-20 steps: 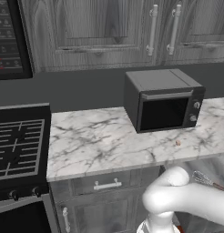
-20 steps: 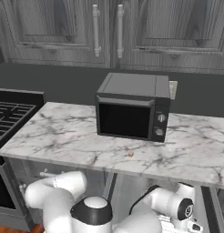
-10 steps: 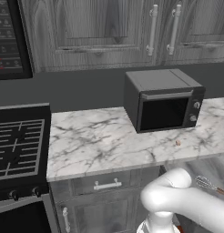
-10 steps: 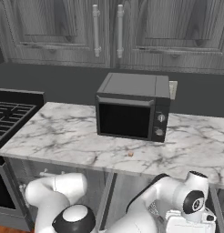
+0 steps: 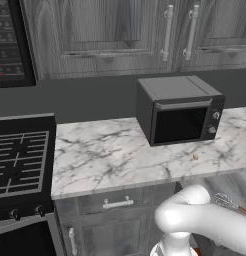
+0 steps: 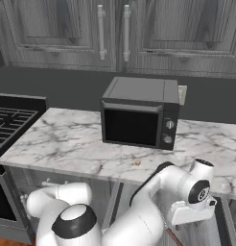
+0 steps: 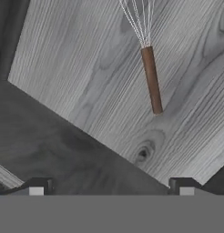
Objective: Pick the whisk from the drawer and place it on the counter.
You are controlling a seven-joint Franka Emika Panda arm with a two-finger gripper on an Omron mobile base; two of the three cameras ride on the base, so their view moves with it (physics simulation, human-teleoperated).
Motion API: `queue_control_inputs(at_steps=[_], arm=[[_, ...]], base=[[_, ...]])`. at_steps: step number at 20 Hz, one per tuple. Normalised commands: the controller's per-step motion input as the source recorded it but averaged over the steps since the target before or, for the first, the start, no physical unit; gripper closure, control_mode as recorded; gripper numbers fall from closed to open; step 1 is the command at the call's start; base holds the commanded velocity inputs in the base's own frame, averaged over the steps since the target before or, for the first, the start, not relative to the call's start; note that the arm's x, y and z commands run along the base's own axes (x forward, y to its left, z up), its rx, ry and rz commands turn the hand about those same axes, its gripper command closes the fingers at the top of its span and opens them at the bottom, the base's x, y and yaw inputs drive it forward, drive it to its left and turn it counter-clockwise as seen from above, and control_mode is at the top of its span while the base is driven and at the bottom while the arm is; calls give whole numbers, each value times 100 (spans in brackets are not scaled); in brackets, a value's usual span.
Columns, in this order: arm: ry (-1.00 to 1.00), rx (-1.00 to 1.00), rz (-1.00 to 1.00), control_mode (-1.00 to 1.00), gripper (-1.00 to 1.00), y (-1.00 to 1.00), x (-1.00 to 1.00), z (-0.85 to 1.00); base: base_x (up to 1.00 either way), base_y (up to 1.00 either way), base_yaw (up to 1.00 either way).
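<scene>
Over the open drawer, whisk not yet gripped.
My gripper [image 7: 109, 184] hangs spread and empty; the whisk [image 7: 148, 68] lies on the drawer [image 7: 86, 82] floor at one o'clock. Light, stiff handle, springy wires: I'd pinch mid-handle.

The whisk [image 7: 149, 59] is running off the top edge of the hand view, so most of its wire head is being cut away; its brown handle is showing whole. In the left base view the whisk [image 5: 226, 202] is peeking out past the arm's white elbow, with the end of its handle cut off at the right edge. The drawer [image 7: 109, 68] is spilling beyond the hand view on the top and the right, so its full outline is not showing. The pincer [image 7: 109, 186] is showing just two dark tips at the bottom. The worktop [image 5: 120, 155] is being cropped at the right edge. The small speck [image 5: 195, 157] on the worktop is too tiny to identify.
</scene>
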Motion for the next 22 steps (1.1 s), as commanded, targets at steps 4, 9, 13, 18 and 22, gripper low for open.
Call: queue_control_inputs(at_steps=[4,9,13,18,22], arm=[[-9,22,7,-100,-100,18,34,-43],[-13,13,2,-100,-100,14,23,-70],[-7,9,1,-100,-100,1,41,-78],[0,6,1,-100,-100,0,44,-85],[0,3,0,-100,-100,-10,38,-84]], base=[[0,0,0],[0,0,0],[0,0,0],[0,0,0],[0,0,0]])
